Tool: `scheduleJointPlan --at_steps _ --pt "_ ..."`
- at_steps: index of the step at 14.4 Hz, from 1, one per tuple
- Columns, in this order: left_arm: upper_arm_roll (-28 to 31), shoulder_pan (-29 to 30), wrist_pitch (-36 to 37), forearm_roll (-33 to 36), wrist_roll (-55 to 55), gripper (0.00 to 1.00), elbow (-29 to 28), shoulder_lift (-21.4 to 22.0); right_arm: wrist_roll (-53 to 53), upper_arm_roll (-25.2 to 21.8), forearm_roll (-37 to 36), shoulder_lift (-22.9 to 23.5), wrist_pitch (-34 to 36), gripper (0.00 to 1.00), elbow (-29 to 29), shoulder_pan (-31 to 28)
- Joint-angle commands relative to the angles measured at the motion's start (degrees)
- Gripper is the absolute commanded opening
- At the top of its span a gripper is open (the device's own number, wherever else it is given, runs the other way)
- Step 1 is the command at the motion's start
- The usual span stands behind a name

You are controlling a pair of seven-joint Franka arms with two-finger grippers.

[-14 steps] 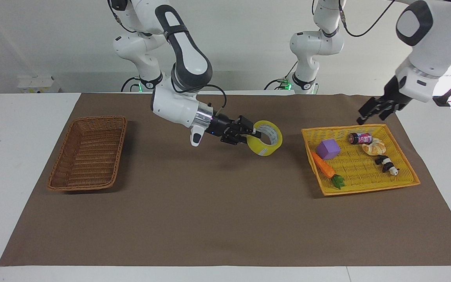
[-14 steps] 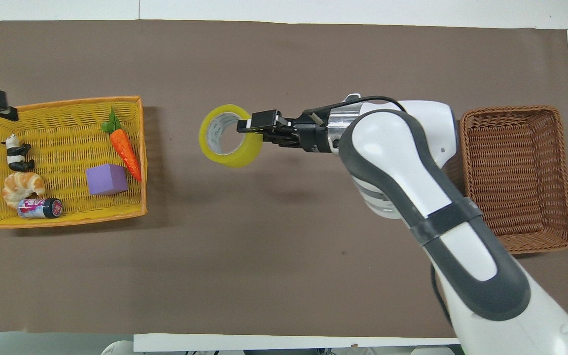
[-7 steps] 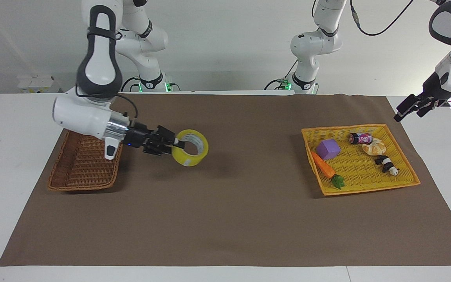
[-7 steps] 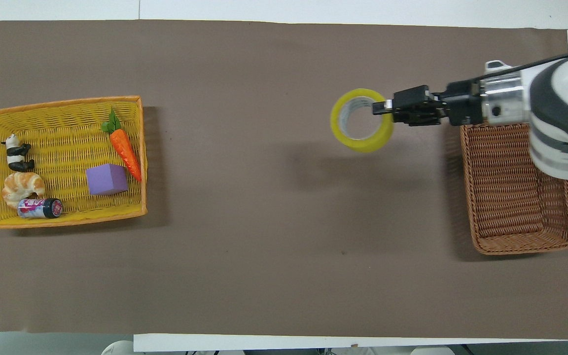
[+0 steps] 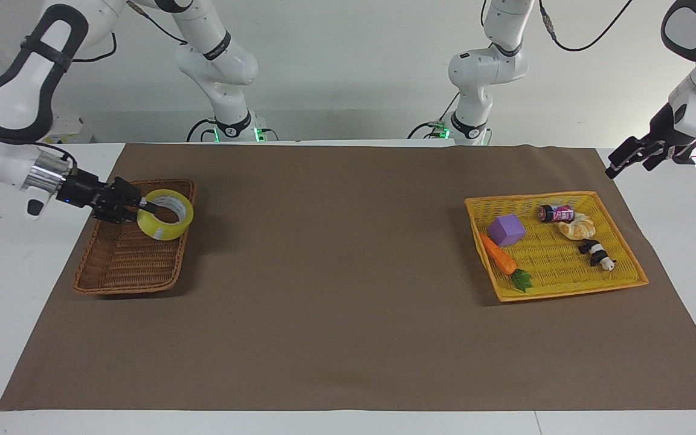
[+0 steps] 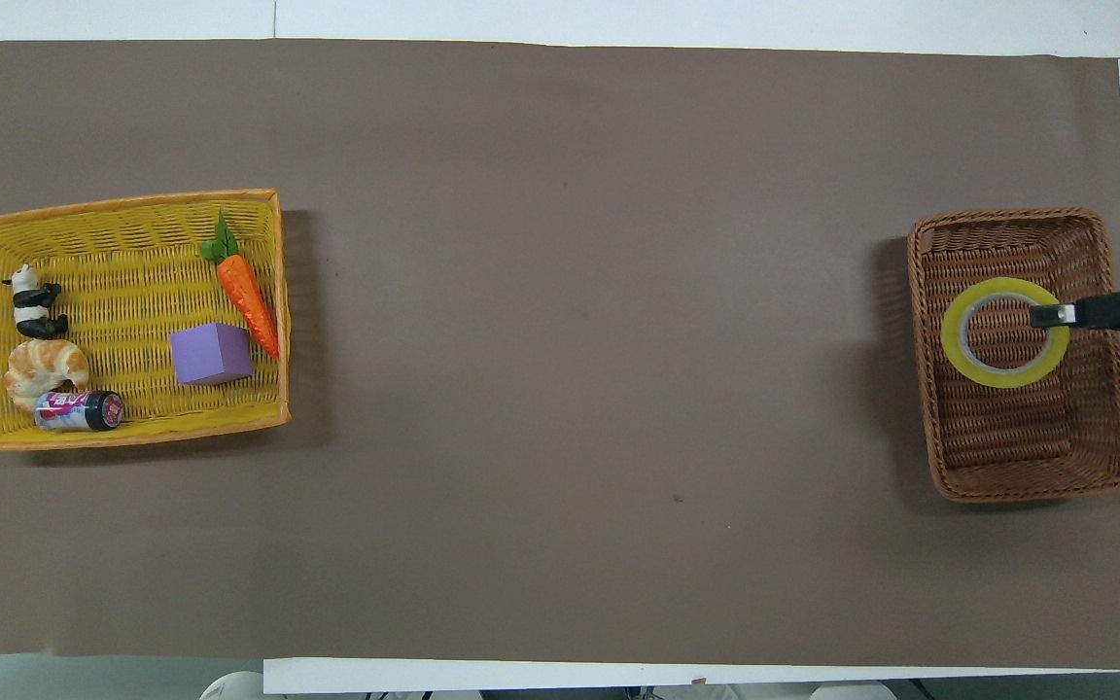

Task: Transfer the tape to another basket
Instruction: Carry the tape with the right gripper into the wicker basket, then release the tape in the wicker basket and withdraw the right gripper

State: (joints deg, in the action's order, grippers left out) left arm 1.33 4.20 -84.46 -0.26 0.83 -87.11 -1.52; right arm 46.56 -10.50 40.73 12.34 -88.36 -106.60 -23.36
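Observation:
The yellow tape roll (image 5: 167,221) is gripped by its wall in my right gripper (image 5: 144,209), which is shut on it. The roll hangs tilted in the air over the brown wicker basket (image 5: 119,269) at the right arm's end of the table. In the overhead view the tape (image 6: 956,338) lies over the middle of the basket (image 6: 1019,465), with the right gripper (image 6: 1048,315) reaching in across the basket's rim. My left gripper (image 5: 617,165) waits raised over the table's edge, beside the yellow basket.
A yellow wicker basket (image 5: 626,284) at the left arm's end holds a purple cube (image 5: 505,230), a carrot (image 5: 500,256), a can (image 5: 554,212), a croissant (image 5: 577,227) and a panda figure (image 5: 594,253). A brown mat (image 5: 348,314) covers the table.
My right arm has carried the tape from over the table's middle to over the wicker basket. My left gripper has drawn back from the yellow basket.

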Motion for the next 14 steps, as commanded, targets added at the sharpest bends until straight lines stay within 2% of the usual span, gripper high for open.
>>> scheduleJointPlan --at_steps 1,3,7,11,12,13,14 --pt "0.3 -2.3 5.4 2.3 -0.4 1.00 6.2 -3.2 5.0 1.1 -0.6 2.7 1.5 0.00 -0.1 -3.4" --pt "0.3 -4.2 4.9 2.8 -0.5 1.00 6.1 -3.2 6.5 1.0 -1.4 3.6 0.8 0.00 -0.9 -3.7" --pt "0.3 -4.2 6.0 2.9 -0.5 1.00 6.2 -3.2 10.3 1.0 -1.7 4.5 -3.1 0.00 -3.8 -3.7" --pt "0.3 -4.6 6.9 2.9 -0.6 1.00 6.4 -4.2 13.8 1.0 -1.8 6.7 -3.9 0.00 -3.9 -4.3" --pt "0.3 -4.5 7.5 3.0 -0.6 1.00 7.0 -5.0 13.8 1.0 -2.0 6.8 -3.9 0.09 -3.6 -4.2" --pt "0.3 -4.5 8.2 3.1 -0.6 1.00 8.9 -6.4 13.9 1.0 -2.8 6.9 -4.2 0.41 -3.4 -4.0" --pt "0.3 -4.5 9.1 3.1 -0.6 1.00 10.1 -7.2 14.0 1.0 -3.2 6.9 -4.6 0.82 -3.4 -3.6"
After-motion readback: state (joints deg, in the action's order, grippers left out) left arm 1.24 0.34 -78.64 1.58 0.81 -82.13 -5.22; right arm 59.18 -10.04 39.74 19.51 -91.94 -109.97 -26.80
